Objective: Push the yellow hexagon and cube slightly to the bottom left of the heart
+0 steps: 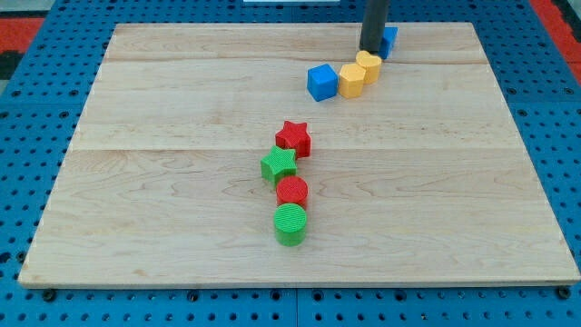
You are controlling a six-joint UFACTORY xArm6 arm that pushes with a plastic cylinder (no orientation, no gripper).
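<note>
A yellow hexagon (352, 80) lies near the view's top, right of centre. A blue cube (321, 82) touches its left side. A second yellow block (369, 65), shaped like a heart, touches the hexagon's upper right. My tip (372, 52) stands just above this second yellow block, at or very close to its top edge. Another blue block (389, 41) sits right of the rod, partly hidden by it.
A red star (293, 138), a green star (279, 165), a red cylinder (291, 192) and a green cylinder (290, 223) form a column near the board's centre. The wooden board (136, 182) lies on a blue perforated surface.
</note>
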